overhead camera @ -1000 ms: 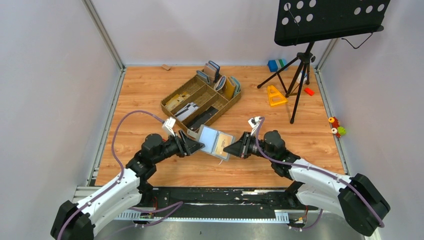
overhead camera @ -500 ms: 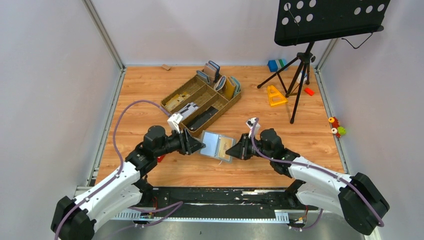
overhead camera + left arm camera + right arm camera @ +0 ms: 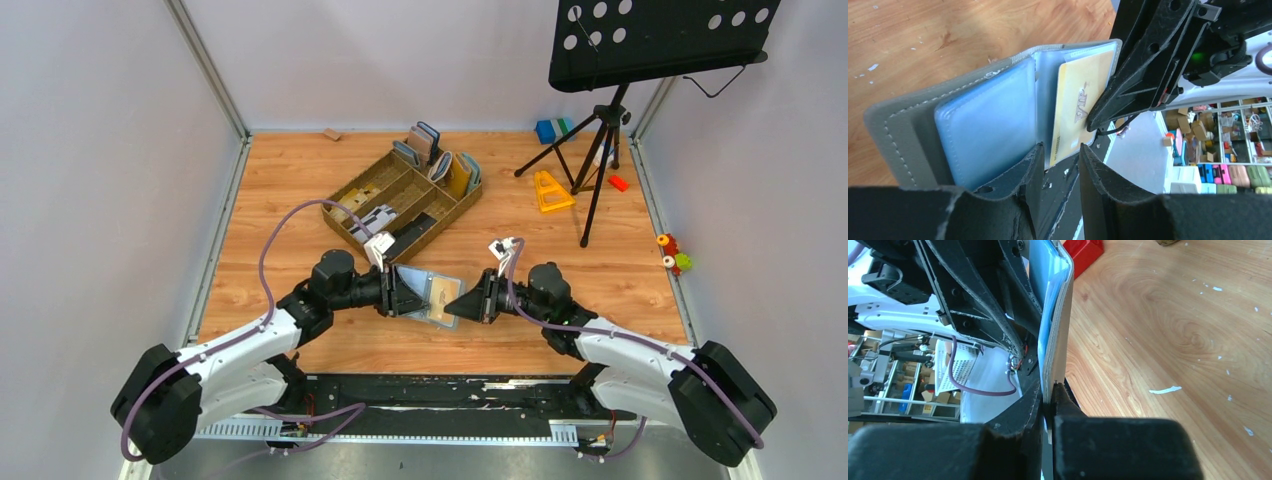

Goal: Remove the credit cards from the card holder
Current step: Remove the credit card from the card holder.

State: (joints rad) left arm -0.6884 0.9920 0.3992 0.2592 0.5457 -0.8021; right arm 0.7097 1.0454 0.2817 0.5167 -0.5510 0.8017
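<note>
- My right jaws are closed on the grey outer edge of the card holder [image 3: 1058, 335], pinching it thin side on. They hold it up off the table [image 3: 923, 40].
- The card holder [image 3: 412, 283] hangs open between my 2 sets of jaws, its light blue inside faces turned toward my left jaws.
- My left jaws stand part open with a clear gap between them, and they are not clamped on anything.
- 1 yellow card [image 3: 1080, 100] sits in the clear pocket on the far half of the holder, straight ahead of my left jaws. Its lower corner reaches down to the mouth of the gap, just beside my left-hand finger [image 3: 1023, 195].
- The tip of my right jaws comes in from the other side and rests at the yellow card's outer edge, just above my left jaws.
- Done so far, as I judge it: the holder is lifted, opened and braced, and my left jaws are lined up on the card.
- Left to do: every step of the removal itself. The 1 card I can see is in its pocket, so nothing shows as taken out.
- I cannot tell whether the padded blue face [image 3: 983, 125] nearer my left jaws hides more cards.
- The next move, I think, is to close my left jaws on the card's free corner and draw it out along the pocket while my right jaws hold firm.
</note>
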